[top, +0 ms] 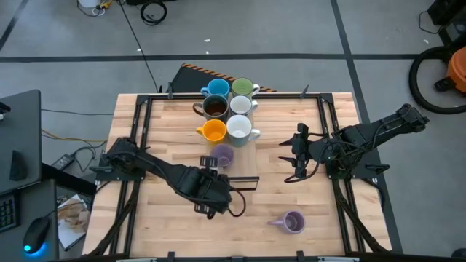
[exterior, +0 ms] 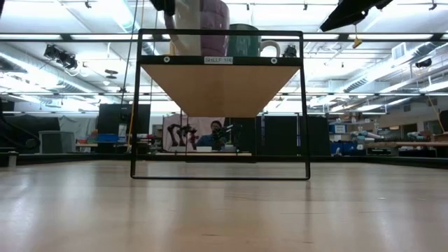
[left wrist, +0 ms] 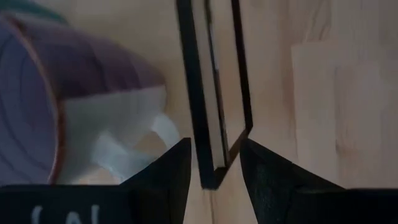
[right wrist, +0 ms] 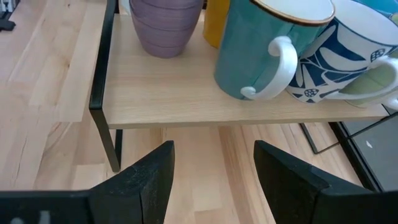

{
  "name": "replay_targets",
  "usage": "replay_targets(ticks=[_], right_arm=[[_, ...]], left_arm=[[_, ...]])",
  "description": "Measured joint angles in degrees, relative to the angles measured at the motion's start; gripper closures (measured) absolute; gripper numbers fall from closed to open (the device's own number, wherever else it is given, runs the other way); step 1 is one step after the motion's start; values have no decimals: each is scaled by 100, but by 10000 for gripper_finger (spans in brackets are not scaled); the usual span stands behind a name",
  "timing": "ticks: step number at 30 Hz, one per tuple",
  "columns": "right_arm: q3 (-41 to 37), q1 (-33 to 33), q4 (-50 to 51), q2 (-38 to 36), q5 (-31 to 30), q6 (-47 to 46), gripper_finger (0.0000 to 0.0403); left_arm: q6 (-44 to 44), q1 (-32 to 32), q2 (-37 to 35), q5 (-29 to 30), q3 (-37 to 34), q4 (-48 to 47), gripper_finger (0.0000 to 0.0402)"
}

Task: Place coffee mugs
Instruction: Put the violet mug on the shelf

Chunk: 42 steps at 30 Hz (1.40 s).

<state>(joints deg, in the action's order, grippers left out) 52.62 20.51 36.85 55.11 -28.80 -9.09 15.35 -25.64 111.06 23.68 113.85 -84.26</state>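
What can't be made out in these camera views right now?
Low view: the top edge crops the lavender ceramic mug; other mugs are hidden behind it.
Left wrist view: the lavender ceramic mug is blurred and cut by the edge.
Right wrist view: the blue-patterned white mug is half hidden behind the teal one.

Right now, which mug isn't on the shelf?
The lavender mug standing upright on the table, nearer the front edge; the other seven stand on the shelf.

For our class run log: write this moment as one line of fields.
left gripper: open, beside lavender mug on shelf | right gripper: open, empty, waiting | second lavender mug: standing upright on table
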Motion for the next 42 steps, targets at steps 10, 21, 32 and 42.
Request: replay_targets(ticks=[10, 21, 32, 42], right_arm=[[0, 0, -7, 0, 0, 26, 176], [0, 0, -12, 0, 59, 9, 176], [0, 0, -16, 0, 63, -15, 176], [-1, 4, -228, 10, 161, -48, 176]], left_arm=[[428, 185, -2, 59, 4, -526, 258], [784, 275, -2, 371, 4, -575, 258], [1729, 375, -2, 468, 6, -576, 258], [1956, 373, -2, 698, 8, -576, 258]])
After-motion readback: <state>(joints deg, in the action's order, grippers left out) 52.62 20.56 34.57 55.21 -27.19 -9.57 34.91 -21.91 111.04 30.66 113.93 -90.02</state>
